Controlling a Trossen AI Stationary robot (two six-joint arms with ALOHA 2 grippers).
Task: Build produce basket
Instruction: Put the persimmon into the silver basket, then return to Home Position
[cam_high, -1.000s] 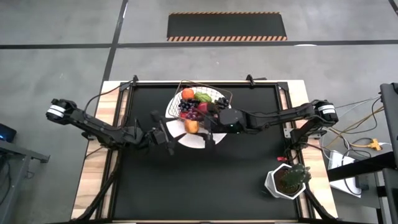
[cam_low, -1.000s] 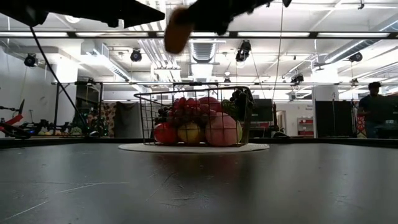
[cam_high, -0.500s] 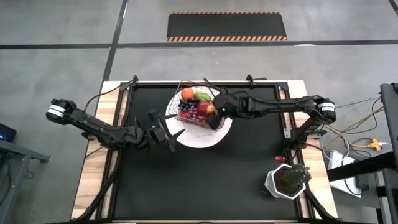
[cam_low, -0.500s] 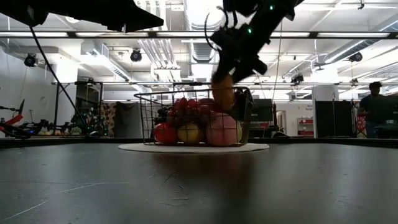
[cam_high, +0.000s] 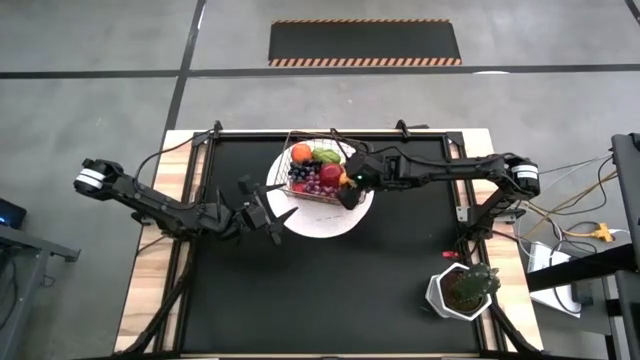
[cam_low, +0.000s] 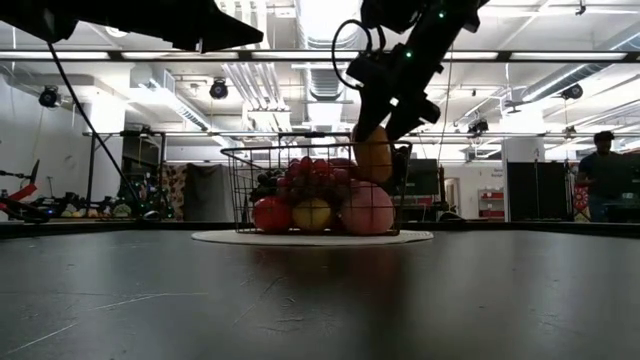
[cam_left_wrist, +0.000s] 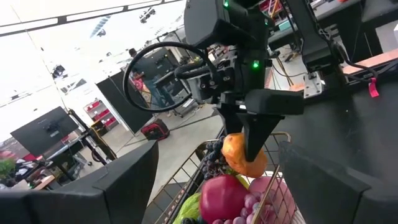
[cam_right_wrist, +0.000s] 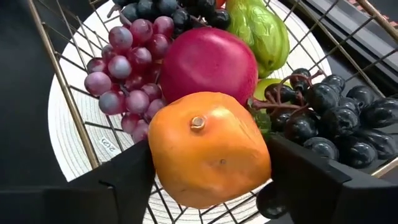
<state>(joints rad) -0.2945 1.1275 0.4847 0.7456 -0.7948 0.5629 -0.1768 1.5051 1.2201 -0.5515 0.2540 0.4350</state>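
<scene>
The right gripper (cam_low: 378, 150), fingers clamped on an orange (cam_right_wrist: 208, 149), is hovering over the basket (cam_low: 240, 190); the left gripper's (cam_high: 275, 222) fingers are apart.

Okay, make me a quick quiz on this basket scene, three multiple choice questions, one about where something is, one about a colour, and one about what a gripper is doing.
1. Where does the basket stand?
A. on the round white plate
B. on the bare table beside the plant pot
C. on the floor

2. What colour is the fruit that the right gripper carries?
A. purple
B. orange
C. green

3. How is the left gripper?
A. shut on a red apple
B. inside the basket
C. open and empty, beside the plate

Answers:
1 A, the high view shows the wire basket on the white plate.
2 B, the right wrist view shows an orange fruit between the jaws, over the basket's edge.
3 C, the high view shows its jaws spread with nothing between them, at the plate's left rim.
</scene>
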